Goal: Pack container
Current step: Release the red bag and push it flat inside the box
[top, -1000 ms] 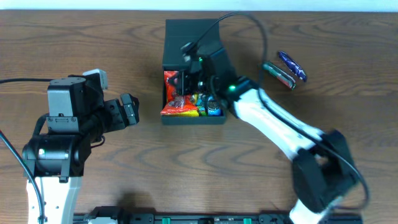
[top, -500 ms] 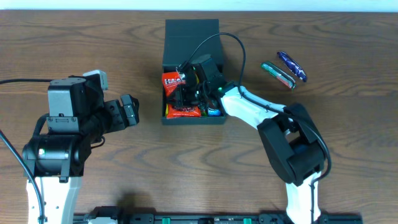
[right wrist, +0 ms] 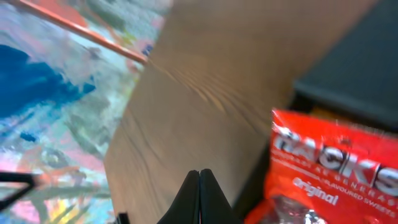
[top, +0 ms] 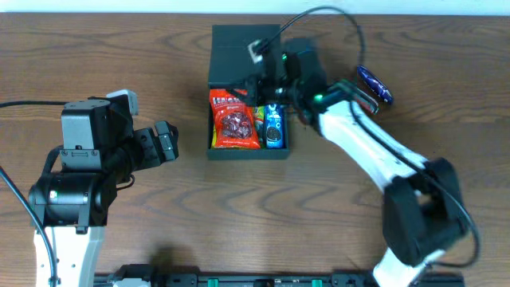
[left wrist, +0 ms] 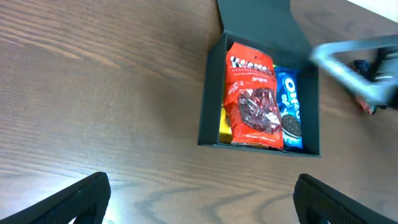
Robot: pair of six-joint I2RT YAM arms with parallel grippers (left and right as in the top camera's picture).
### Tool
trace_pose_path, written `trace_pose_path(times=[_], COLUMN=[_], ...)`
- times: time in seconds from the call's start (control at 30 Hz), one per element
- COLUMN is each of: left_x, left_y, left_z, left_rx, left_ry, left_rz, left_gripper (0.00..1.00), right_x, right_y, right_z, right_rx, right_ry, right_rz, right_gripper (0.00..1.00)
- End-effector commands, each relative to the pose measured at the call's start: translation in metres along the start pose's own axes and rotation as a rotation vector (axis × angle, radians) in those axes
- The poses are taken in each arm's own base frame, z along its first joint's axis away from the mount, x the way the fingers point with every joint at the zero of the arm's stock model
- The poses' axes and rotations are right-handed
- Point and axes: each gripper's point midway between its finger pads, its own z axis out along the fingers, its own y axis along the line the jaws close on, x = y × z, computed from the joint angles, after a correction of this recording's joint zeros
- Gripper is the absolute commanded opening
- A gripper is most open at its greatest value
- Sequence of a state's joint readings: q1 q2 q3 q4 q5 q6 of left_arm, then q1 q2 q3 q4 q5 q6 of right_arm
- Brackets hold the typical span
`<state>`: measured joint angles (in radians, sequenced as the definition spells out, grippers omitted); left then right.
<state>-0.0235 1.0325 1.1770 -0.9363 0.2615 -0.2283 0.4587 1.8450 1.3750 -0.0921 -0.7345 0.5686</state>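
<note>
The container (top: 249,154) is a dark box on the table with its flap lid (top: 243,41) open and lying behind it. Inside, a red snack packet (top: 235,119) lies flat beside a blue Oreo packet (top: 273,127), with something yellow (top: 213,140) along the left wall. My right gripper (top: 255,84) hovers over the box's back edge, shut and holding nothing; its wrist view shows the closed fingertips (right wrist: 200,174) left of the red packet (right wrist: 329,168). My left gripper (top: 167,142) waits open to the left of the box, which shows in its own view (left wrist: 208,121).
Two loose snack packets lie right of the box: a blue one (top: 374,84) and a green one (top: 360,97) partly behind the right arm. A black cable (top: 319,14) arches over the box's back right. The table's far edge runs close behind the lid.
My right gripper has lifted out of the box and moved back toward the lid. The red packet it was on now lies flat inside. The left arm has not moved.
</note>
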Motion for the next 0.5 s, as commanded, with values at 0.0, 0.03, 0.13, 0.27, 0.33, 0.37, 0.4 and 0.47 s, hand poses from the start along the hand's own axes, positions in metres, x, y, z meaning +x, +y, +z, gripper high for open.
trace_pose_path(times=[0.0, 0.03, 0.13, 0.27, 0.33, 0.37, 0.4, 0.47], left_x=[-0.006, -0.006, -0.006, -0.006, -0.006, -0.006, -0.006, -0.006], left_y=[-0.003, -0.003, -0.003, -0.003, -0.003, -0.003, -0.003, -0.003], left_z=[-0.005, -0.005, -0.005, -0.005, -0.005, -0.005, -0.005, -0.005], left_rx=[0.001, 0.001, 0.001, 0.001, 0.001, 0.001, 0.001, 0.001], left_ry=[-0.019, -0.019, -0.019, -0.019, -0.019, -0.019, -0.019, -0.018], left_rz=[0.01, 0.01, 0.01, 0.01, 0.01, 0.01, 0.01, 0.01], left_gripper=[0.95, 0.95, 0.95, 0.95, 0.95, 0.95, 0.95, 0.95], right_x=[0.001, 0.011, 0.045, 0.098, 0.11, 0.116, 0.122, 0.137], right_y=[-0.007, -0.02, -0.052, -0.075, -0.08, -0.083, -0.085, -0.091], right_z=[-0.011, -0.013, -0.016, -0.01, -0.004, 0.001, 0.006, 0.015], right_rx=[0.079, 0.141, 0.287, 0.382, 0.397, 0.398, 0.397, 0.401], right_ry=[0.004, 0.033, 0.143, 0.332, 0.368, 0.387, 0.404, 0.447], right_rz=[-0.037, -0.012, 0.019, 0.028, 0.022, 0.02, 0.015, 0.021], right_gripper=[0.01, 0.01, 0.01, 0.01, 0.01, 0.01, 0.01, 0.01])
